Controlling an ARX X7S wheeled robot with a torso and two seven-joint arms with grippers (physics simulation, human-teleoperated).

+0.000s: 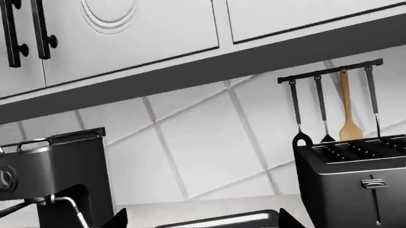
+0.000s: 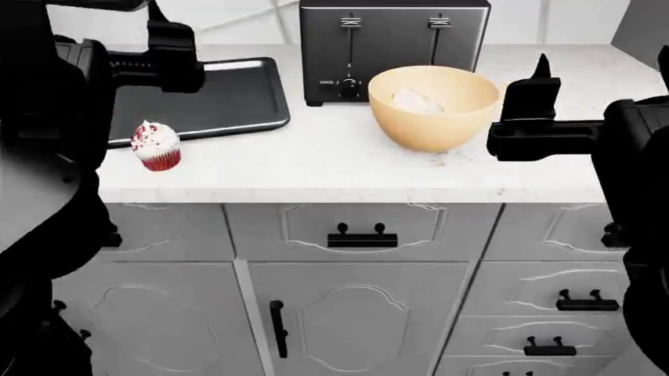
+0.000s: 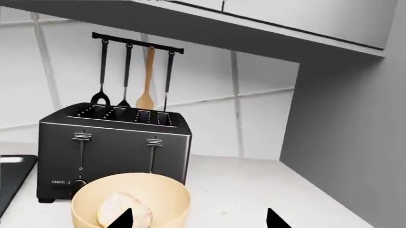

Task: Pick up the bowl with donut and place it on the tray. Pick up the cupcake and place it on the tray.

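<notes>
The tan-yellow bowl (image 2: 434, 110) stands on the counter in front of the toaster, with the pale glazed donut (image 2: 416, 100) inside it. My right gripper (image 2: 602, 66) is open and empty, held in the air short of the counter, with the bowl ahead and to the left. In the right wrist view the bowl (image 3: 161, 194) and donut (image 3: 114, 209) lie by one fingertip of the right gripper (image 3: 199, 219). The dark grey tray (image 2: 225, 102) lies at the back left. The red-wrapped cupcake (image 2: 157, 146) stands in front of it near the counter edge. My left gripper (image 1: 204, 219) is open and empty in the air well short of the tray.
A black toaster (image 2: 392, 47) stands behind the bowl, right of the tray. A coffee machine (image 1: 57, 175) is beyond the tray. A utensil rack (image 1: 330, 76) hangs on the tiled wall. A grey side wall (image 3: 355, 142) bounds the counter on the right. Upper cabinets hang overhead.
</notes>
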